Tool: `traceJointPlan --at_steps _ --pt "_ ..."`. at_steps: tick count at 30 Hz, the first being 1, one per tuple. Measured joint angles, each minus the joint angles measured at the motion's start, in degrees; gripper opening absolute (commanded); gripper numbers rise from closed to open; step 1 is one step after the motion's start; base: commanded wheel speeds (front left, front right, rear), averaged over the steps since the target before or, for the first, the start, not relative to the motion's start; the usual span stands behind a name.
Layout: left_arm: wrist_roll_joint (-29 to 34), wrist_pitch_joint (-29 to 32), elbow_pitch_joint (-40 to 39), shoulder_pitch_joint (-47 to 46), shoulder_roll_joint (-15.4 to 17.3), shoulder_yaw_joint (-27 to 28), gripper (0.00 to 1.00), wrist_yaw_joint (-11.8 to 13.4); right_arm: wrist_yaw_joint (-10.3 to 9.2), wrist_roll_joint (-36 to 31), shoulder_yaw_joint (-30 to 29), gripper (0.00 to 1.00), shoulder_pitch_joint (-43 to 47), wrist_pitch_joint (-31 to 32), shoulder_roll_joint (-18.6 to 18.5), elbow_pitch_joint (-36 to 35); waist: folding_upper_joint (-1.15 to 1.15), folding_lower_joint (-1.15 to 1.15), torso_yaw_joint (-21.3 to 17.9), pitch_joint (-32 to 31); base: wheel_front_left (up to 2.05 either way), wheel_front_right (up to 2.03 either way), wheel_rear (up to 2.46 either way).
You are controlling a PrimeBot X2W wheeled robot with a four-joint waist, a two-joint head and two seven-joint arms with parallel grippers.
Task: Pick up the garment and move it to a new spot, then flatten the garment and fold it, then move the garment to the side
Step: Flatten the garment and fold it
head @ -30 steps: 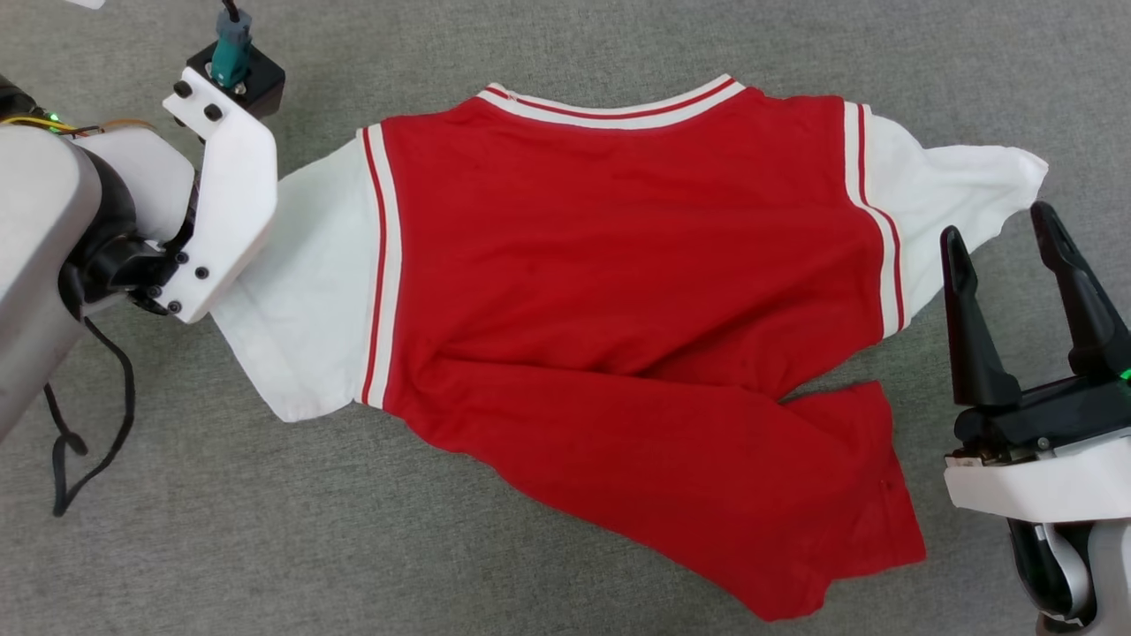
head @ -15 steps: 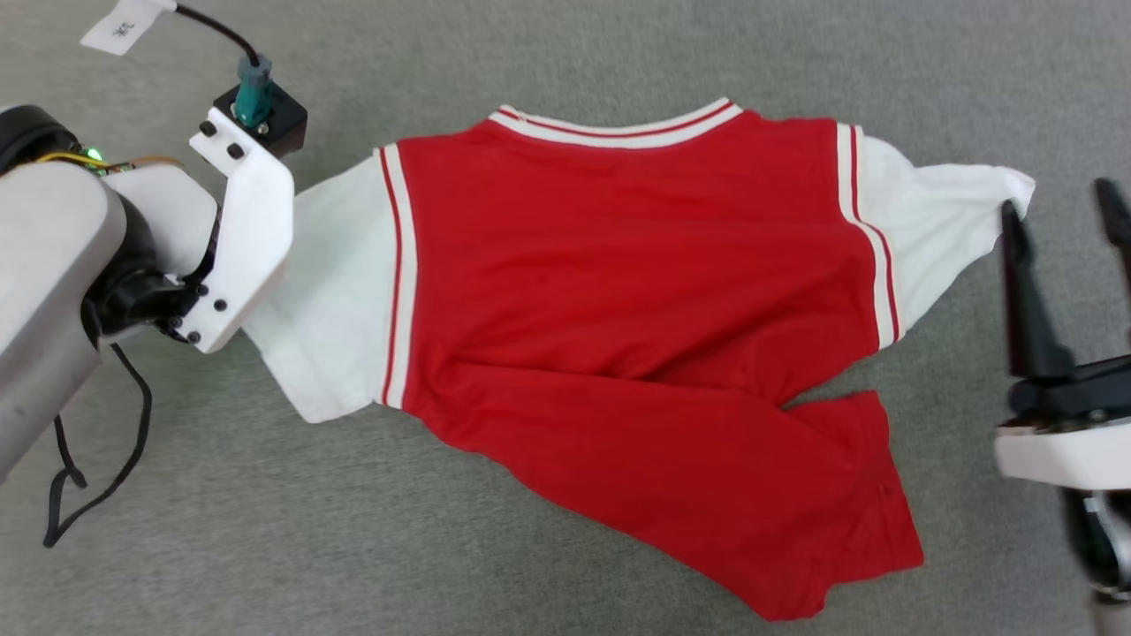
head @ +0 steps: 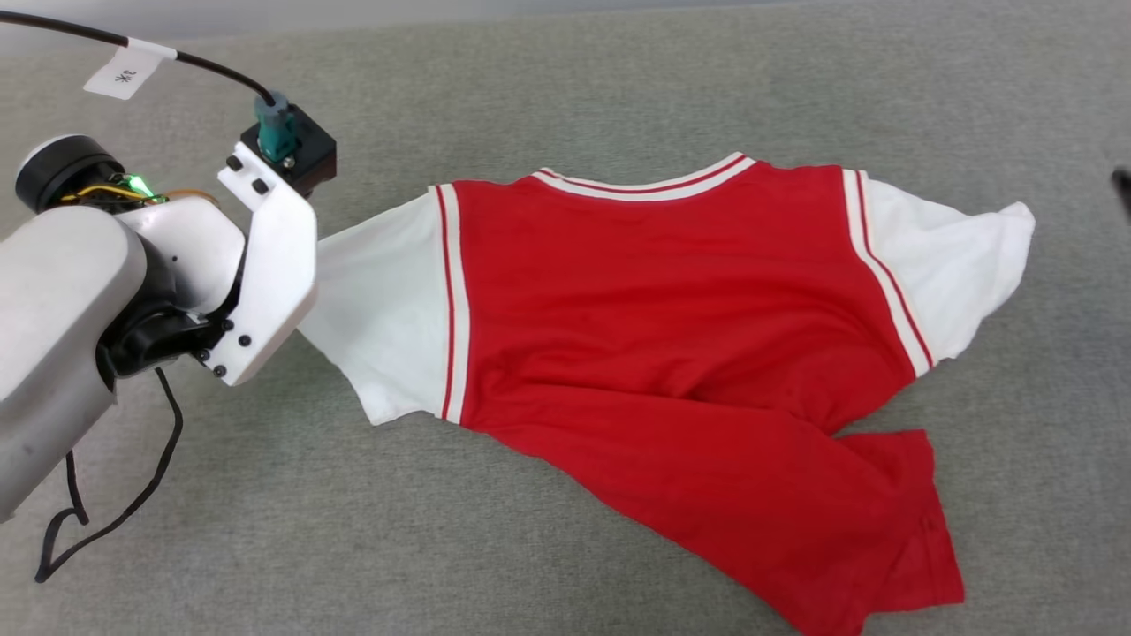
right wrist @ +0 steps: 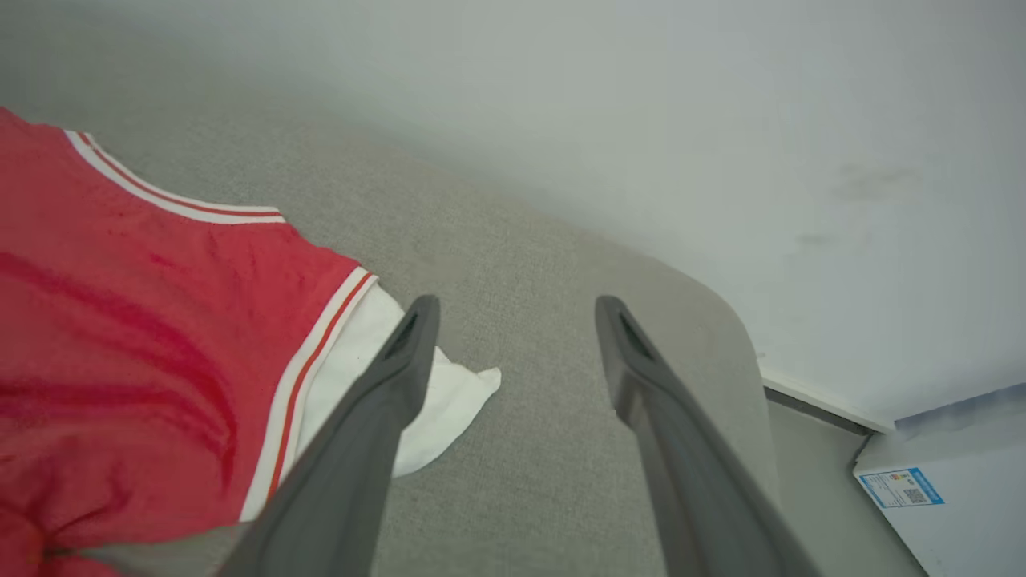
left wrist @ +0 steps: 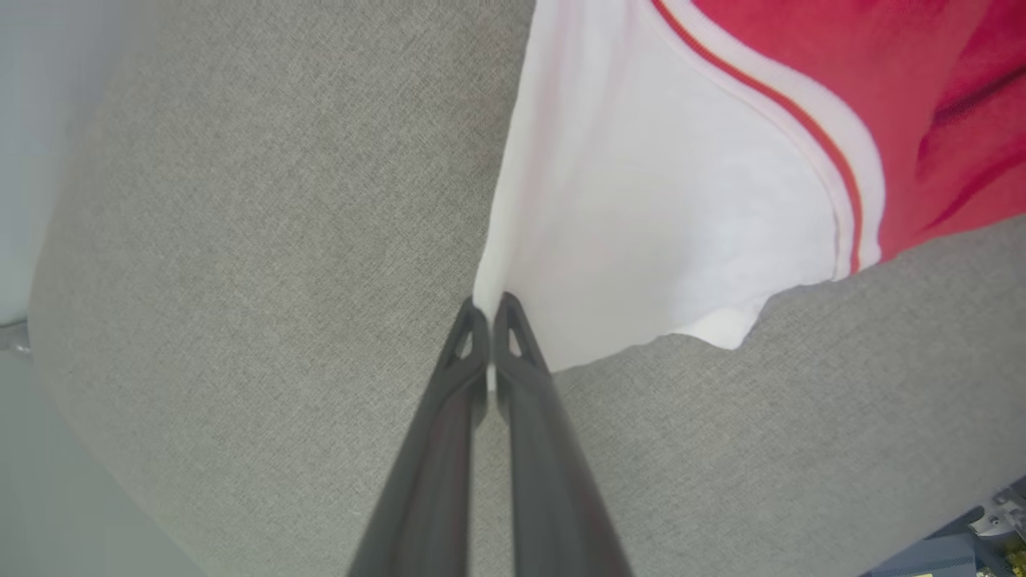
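Now the left claw is pressed together on the edge of the white sleeve at the garment's 9 o'clock side. One second ago it stood spread. We read this as the first grasp being made.

The right claw remains spread, with nothing between its fingers. It hangs just beside the opposite sleeve at the 3 o'clock side. Neither finger touches the cloth.

The garment lies plain red face up on the grey table. Its collar trim points toward 12 o'clock, and its hem trails toward 5 o'clock, with a crease across the lower body.

The head view has shifted during the last second. We ascribe that shift to the camera, because the garment's lie looks much the same.

For the task, one anchor point is secured and the lift has begun. We judge that the 3 o'clock sleeve should be pinched next. A lift by one sleeve alone would likely let the body swing and bunch.
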Motion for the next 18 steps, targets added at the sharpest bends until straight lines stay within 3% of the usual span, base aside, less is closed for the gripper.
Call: traceJointPlan --at_steps 4,8,13,18 --pt "0.40 -0.97 -1.37 -0.20 -0.18 -0.13 0.00 0.00 0.00 9.47 6.49 1.00 -4.75 16.00 -8.43 0.87 0.00 0.00 1.05 1.03 0.00 0.00 0.00" --pt "1.07 -1.60 -2.31 -1.55 -0.82 -0.35 0.00 0.00 0.00 15.64 11.79 1.00 -10.58 29.21 -13.65 2.18 0.00 0.00 2.09 2.80 0.00 0.00 0.00" --pt "1.56 -2.67 -3.18 -3.43 -2.19 -0.79 0.00 0.00 0.00 19.49 14.74 1.00 -17.65 40.88 -14.57 6.00 0.00 0.00 3.62 5.45 0.00 0.00 0.00" --pt "2.02 -3.79 -3.72 -5.17 -2.79 -1.55 0.00 0.00 0.00 19.54 14.34 1.00 -22.43 47.26 -12.83 11.00 0.00 0.00 5.12 8.19 0.00 0.00 0.00"
